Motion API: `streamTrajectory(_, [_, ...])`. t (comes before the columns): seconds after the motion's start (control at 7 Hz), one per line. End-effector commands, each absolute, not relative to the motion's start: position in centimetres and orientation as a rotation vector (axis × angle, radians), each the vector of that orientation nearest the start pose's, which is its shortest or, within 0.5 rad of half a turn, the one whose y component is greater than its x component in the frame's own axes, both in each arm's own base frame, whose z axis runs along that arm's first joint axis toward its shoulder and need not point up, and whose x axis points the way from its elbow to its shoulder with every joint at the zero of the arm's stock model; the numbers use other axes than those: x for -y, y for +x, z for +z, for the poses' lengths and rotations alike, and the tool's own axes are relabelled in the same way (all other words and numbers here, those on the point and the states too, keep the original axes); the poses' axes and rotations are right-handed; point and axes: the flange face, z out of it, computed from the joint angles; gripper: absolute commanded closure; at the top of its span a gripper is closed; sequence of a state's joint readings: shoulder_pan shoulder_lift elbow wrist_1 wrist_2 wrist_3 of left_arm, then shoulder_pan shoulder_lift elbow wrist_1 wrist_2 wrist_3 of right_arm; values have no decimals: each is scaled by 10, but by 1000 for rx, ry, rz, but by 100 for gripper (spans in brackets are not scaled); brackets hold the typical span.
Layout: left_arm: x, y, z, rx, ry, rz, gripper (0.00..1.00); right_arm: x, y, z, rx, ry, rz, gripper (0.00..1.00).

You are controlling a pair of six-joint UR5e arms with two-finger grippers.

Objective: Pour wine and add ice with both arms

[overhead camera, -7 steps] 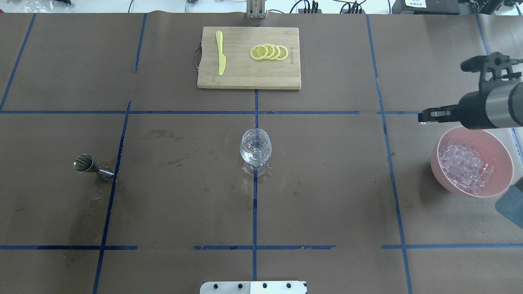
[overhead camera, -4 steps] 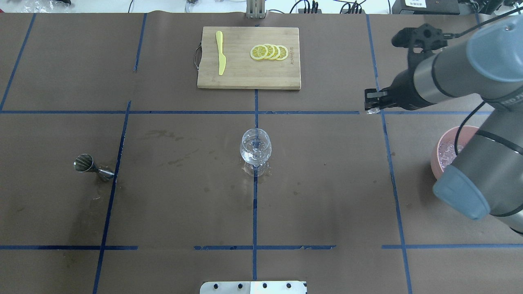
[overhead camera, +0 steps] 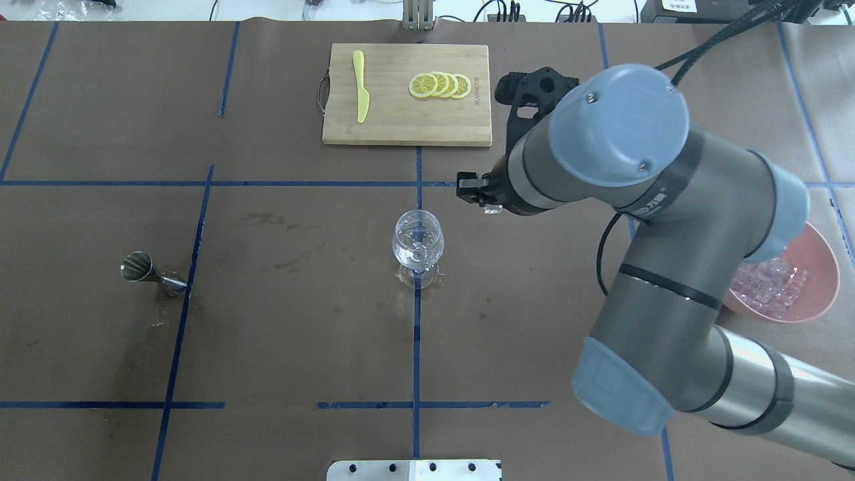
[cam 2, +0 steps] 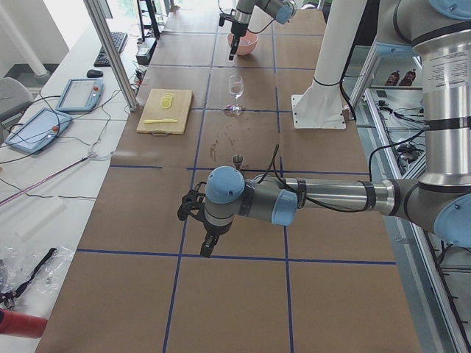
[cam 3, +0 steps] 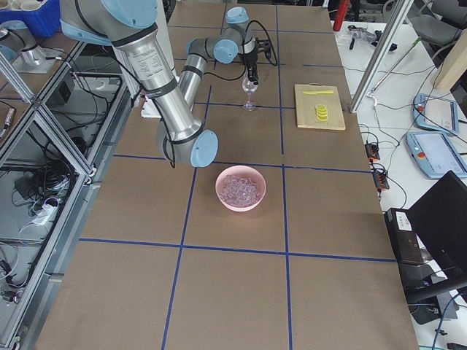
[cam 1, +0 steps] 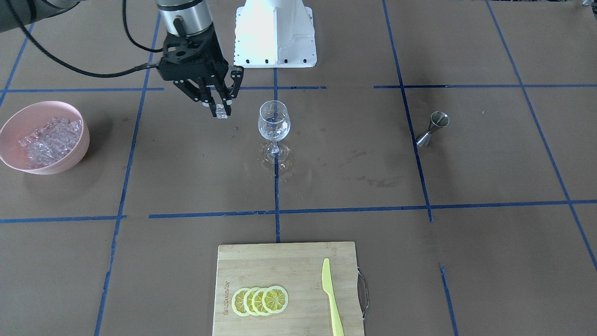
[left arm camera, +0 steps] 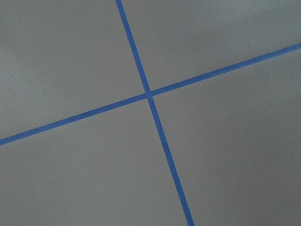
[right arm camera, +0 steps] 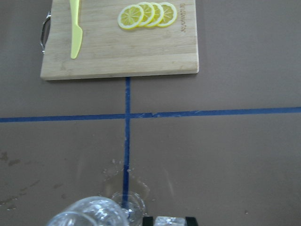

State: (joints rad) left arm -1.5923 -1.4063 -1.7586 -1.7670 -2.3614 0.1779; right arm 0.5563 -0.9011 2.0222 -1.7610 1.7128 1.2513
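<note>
Beside one wine glass (cam 1: pixel 274 122), right tool (cam 1: pixel 220 108) pinches one ice cube (cam 1: pixel 221 112); left tool (cam 2: pixel 207 249): empty.

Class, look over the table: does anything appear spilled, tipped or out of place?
Yes. The small steel double-cone jigger stands upright, but clear liquid is splashed on the brown paper around the foot of the stemmed clear wine glass.

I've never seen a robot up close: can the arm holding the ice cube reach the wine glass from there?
Probably yes. The right gripper, shut on an ice cube, hangs close beside the wine glass; only bare table lies between them, and the glass's mouth is uncovered.
</note>
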Motion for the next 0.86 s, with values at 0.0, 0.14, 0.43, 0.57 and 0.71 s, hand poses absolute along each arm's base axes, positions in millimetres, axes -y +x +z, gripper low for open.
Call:
streamTrajectory(0.0, [435,-72,619,-763,289,236,0,400,-478,77,906,280,190,100])
streamTrajectory(0.14, [434,-72,619,-764,287,235,0,402,-491,75,895,271,186,100])
streamTrajectory(0.43, [434,-72,620,-764,287,235,0,397,-497,83,877,273,181,100])
streamTrajectory(0.57, [434,-72,621,-765,286,234,0,394,-497,85,837,257,180,100])
streamTrajectory(0.71, [434,-71,620,-765,287,237,0,390,-498,84,831,251,174,97])
